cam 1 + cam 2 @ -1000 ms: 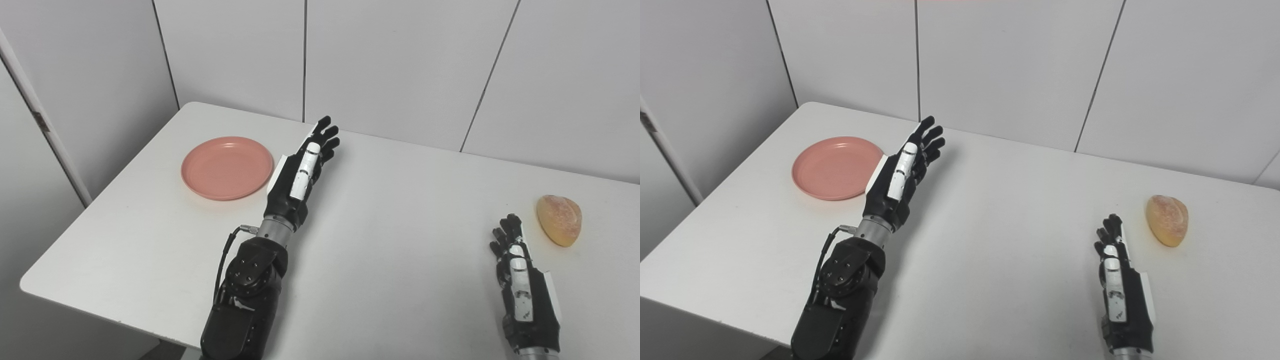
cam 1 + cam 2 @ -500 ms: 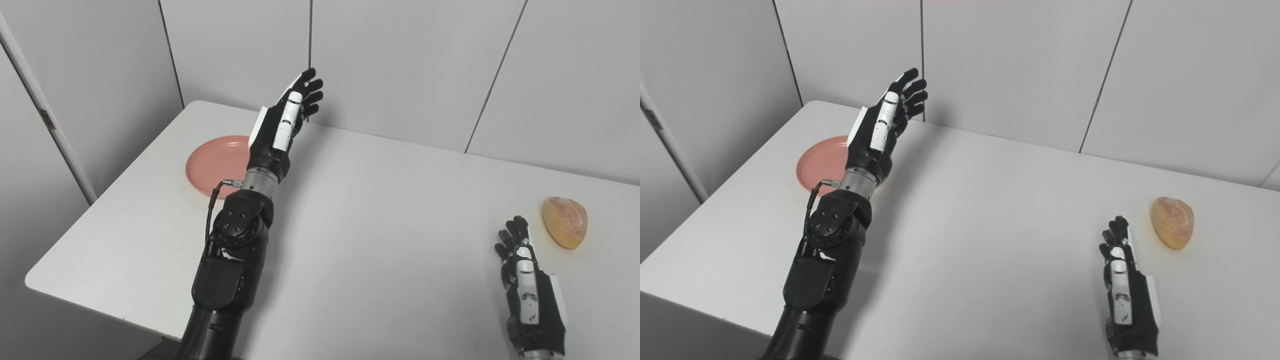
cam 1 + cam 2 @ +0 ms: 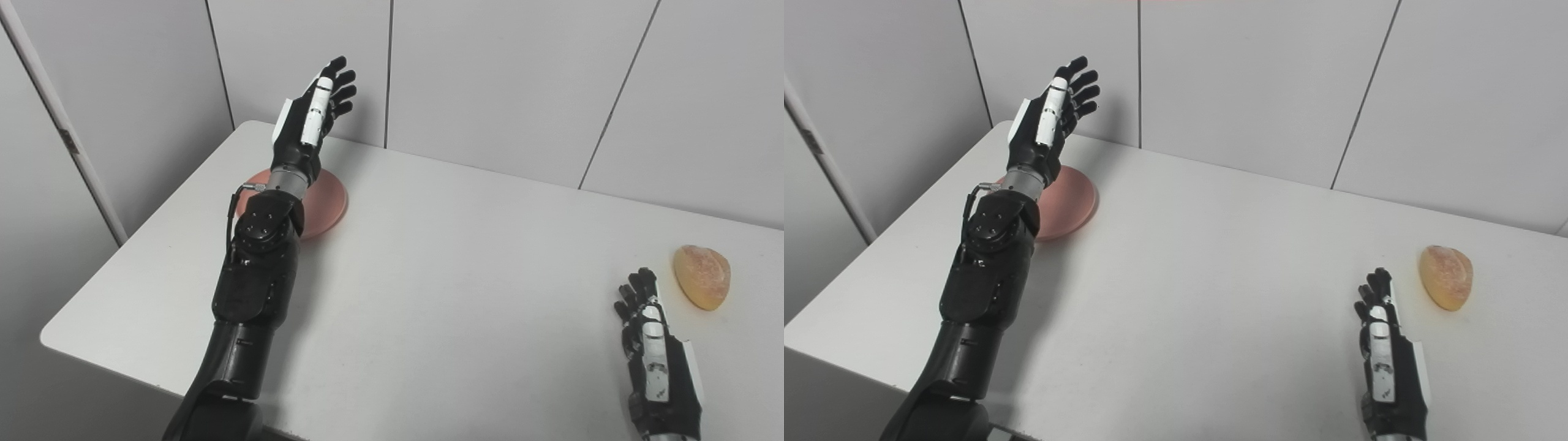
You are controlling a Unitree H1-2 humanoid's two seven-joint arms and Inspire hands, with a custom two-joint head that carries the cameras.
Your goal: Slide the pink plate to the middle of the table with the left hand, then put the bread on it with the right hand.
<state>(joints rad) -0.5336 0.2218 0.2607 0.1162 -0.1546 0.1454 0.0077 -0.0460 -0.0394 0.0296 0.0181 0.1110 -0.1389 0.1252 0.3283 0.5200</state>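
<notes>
The pink plate (image 3: 327,205) lies at the table's far left, and my left forearm covers most of it. My left hand (image 3: 309,119) is raised well above the plate's far side, open, fingers spread and pointing toward the wall. The bread (image 3: 702,285), a golden-brown roll, rests near the right edge of the table. My right hand (image 3: 652,358) lies low over the table at the near right, just short of the bread and to its left, open and holding nothing.
The white table (image 3: 459,275) stands against grey wall panels (image 3: 490,79) that run along its far edge. Its left edge (image 3: 141,223) and near-left corner drop off close to my left arm.
My left arm has risen and swung left and farther back, from beside the plate to above it, now covering much of it. The camera has shifted a little. The right hand stays put.
</notes>
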